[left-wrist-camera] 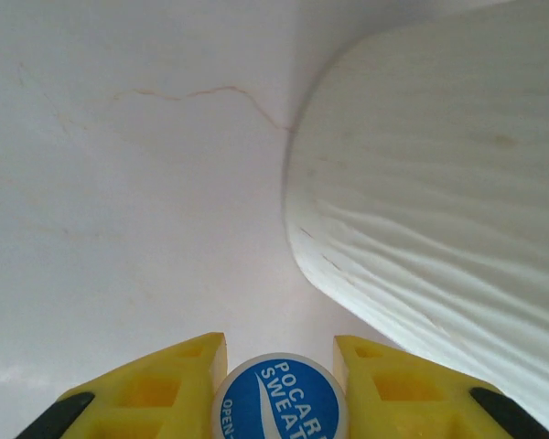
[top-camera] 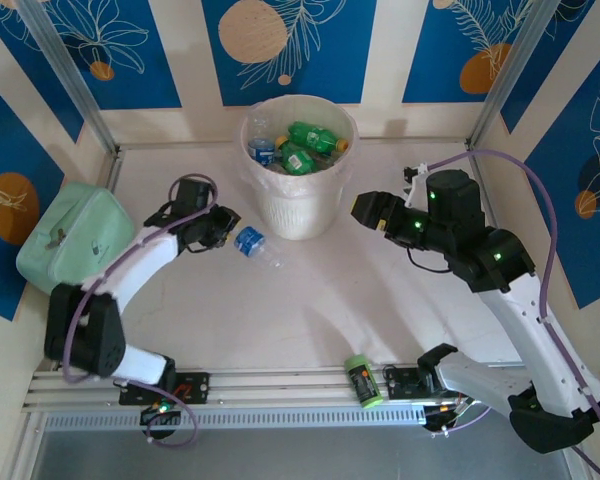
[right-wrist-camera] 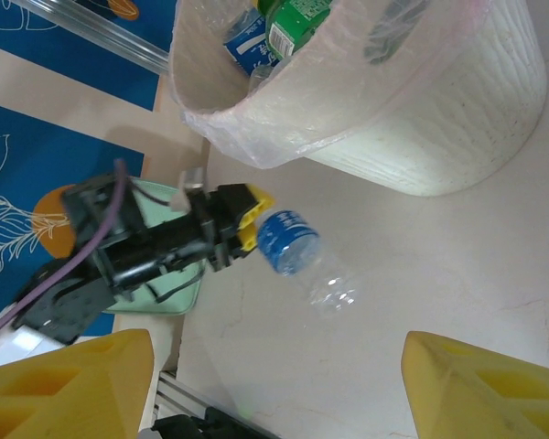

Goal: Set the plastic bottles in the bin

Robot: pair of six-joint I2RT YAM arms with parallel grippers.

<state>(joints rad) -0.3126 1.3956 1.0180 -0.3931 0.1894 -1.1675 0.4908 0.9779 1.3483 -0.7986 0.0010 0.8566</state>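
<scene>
Plastic bottle [top-camera: 250, 241], clear with a blue label, hangs in the air just left of the bin [top-camera: 298, 212], its cap end clamped in the left gripper [top-camera: 228, 226]. The next move is probably to lift it over the rim and release. The right gripper [top-camera: 366, 209] hangs part-open and empty.

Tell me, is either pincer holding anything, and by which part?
The left pincer grips the clear blue-labelled bottle by its blue cap end. The right pincer is open and holds nothing.
</scene>
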